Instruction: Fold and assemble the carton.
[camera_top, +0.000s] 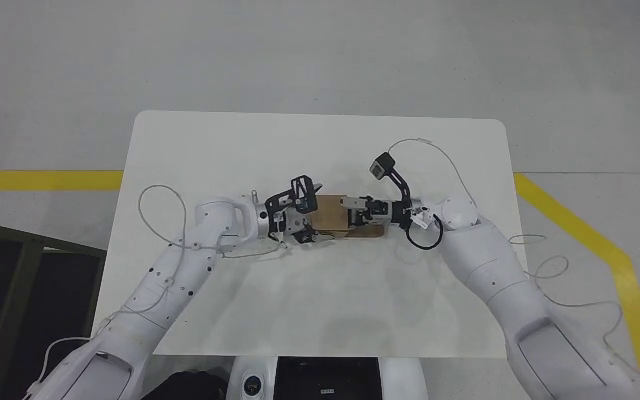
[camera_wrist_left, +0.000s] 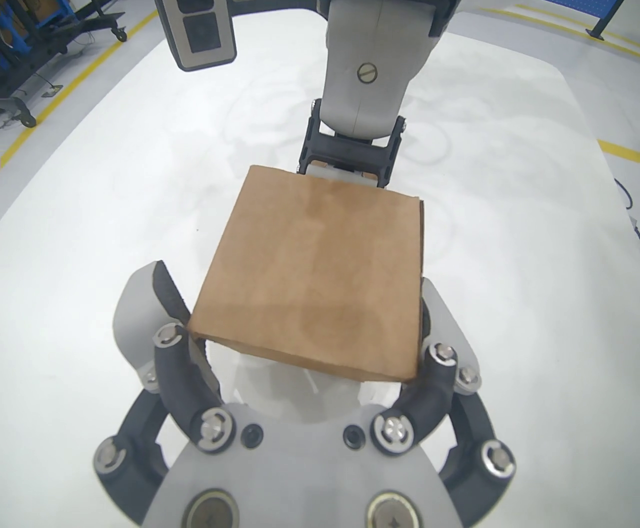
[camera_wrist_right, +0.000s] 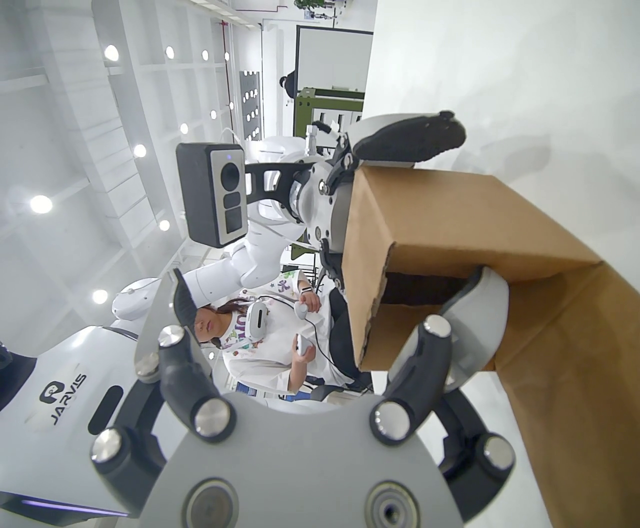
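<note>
Left gripper (camera_wrist_left: 292, 292) open around near end of brown carton (camera_wrist_left: 320, 250). Right gripper (camera_wrist_right: 327, 282) spread wide, one finger (camera_wrist_right: 475, 300) pushed inside carton's open end, other finger left free. Carton between both grippers at middle of white table (camera_top: 300, 310).

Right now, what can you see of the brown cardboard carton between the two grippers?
The brown cardboard carton is plain board, partly formed into a box over the middle of the white table. Its broad top panel is smooth and unmarked. One end is open, with a ragged-edged flap and a larger panel unfolded beside it. The left gripper is open around its sides; one finger of the open right gripper reaches inside the open end.
</note>
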